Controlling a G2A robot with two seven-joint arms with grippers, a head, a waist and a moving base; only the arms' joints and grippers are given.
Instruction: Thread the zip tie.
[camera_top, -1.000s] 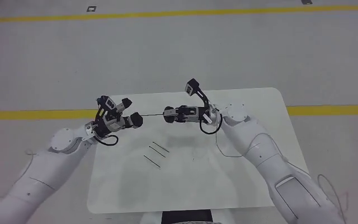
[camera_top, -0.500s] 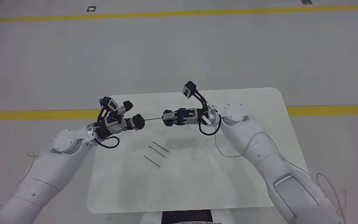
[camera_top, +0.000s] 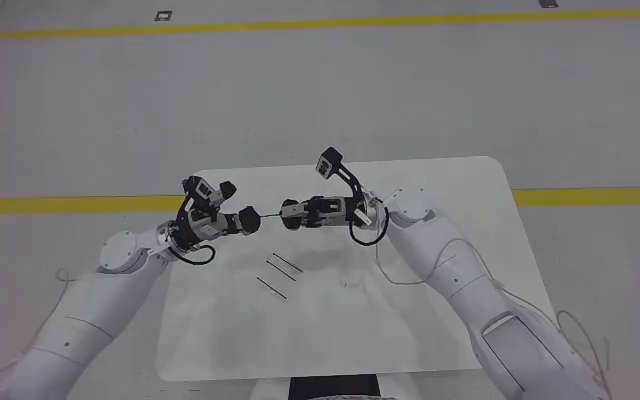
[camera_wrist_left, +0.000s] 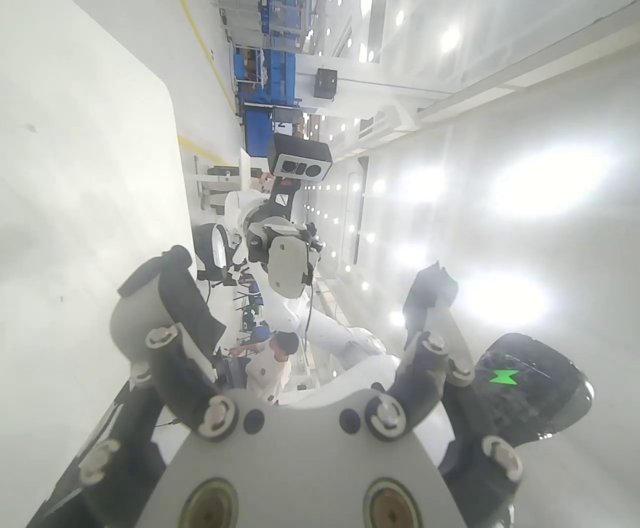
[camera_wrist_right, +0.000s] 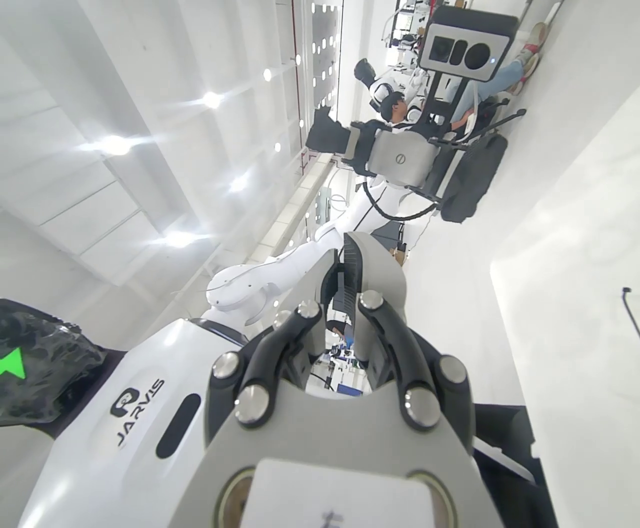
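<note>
Above table (camera_top: 330, 330), right jaws closed on zip tie (camera_top: 268, 212), left jaws apart; three spare ties (camera_top: 275, 268) beneath.

Bright overhead light, hard glare.
Ceiling lamps (camera_wrist_left: 547, 182) bloom into white patches beyond my left claw (camera_wrist_left: 302, 267); the white table (camera_top: 330, 335) glows pale, and straight lines bow near my wrist views' edges.

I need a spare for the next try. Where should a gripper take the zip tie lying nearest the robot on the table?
Grip the nearest zip tie at mid-length, coming straight down with fingers across its width. It lies flat and diagonal on the table, apart from the two other zip ties, so a top pinch likely suits.
</note>
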